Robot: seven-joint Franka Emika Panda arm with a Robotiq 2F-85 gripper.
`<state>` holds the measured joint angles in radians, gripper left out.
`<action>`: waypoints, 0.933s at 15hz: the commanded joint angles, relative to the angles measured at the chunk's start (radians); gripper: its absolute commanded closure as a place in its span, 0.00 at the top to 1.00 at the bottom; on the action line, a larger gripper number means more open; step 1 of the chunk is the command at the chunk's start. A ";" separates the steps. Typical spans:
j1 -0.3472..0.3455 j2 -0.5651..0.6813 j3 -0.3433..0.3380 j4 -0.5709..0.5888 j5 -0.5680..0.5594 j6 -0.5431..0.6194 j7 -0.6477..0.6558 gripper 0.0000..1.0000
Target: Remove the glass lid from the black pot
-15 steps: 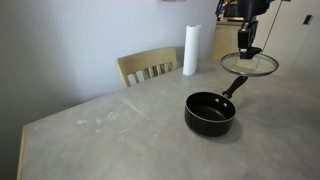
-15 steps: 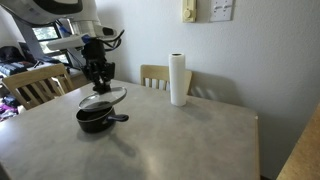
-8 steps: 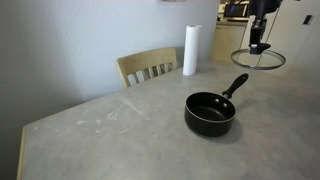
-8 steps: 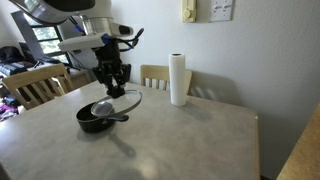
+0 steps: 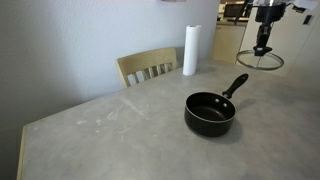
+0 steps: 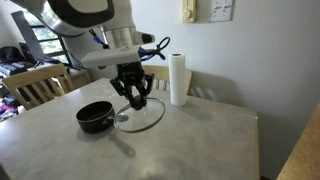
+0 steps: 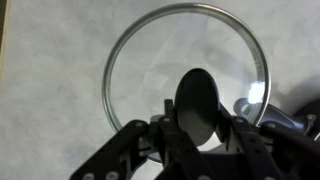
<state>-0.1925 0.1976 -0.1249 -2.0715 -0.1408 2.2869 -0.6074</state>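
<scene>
The black pot (image 5: 210, 112) sits uncovered on the table, its long handle pointing away; it also shows in an exterior view (image 6: 96, 116). My gripper (image 5: 262, 46) is shut on the black knob of the glass lid (image 5: 262, 60) and holds it in the air, away from the pot. In an exterior view the gripper (image 6: 137, 100) holds the lid (image 6: 140, 116) well above the table, beside the pot. In the wrist view the lid's metal rim (image 7: 150, 30) rings the knob (image 7: 200, 100) between my fingers (image 7: 200, 125).
A white paper-towel roll (image 5: 190, 50) stands at the table's far side, also shown in an exterior view (image 6: 178, 80). A wooden chair (image 5: 148, 67) stands behind the table. Another chair (image 6: 35, 85) stands at the table's side.
My gripper has carried the lid sideways, away from the pot, and kept it at about the same height. The pot has not moved.
</scene>
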 commanded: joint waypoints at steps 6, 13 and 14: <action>-0.061 0.049 -0.029 -0.035 -0.028 0.078 -0.126 0.14; -0.104 0.169 -0.005 -0.045 0.035 0.151 -0.217 0.14; -0.105 0.182 -0.003 -0.043 0.031 0.158 -0.218 0.14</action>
<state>-0.2734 0.3518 -0.1482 -2.1166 -0.1255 2.4092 -0.7818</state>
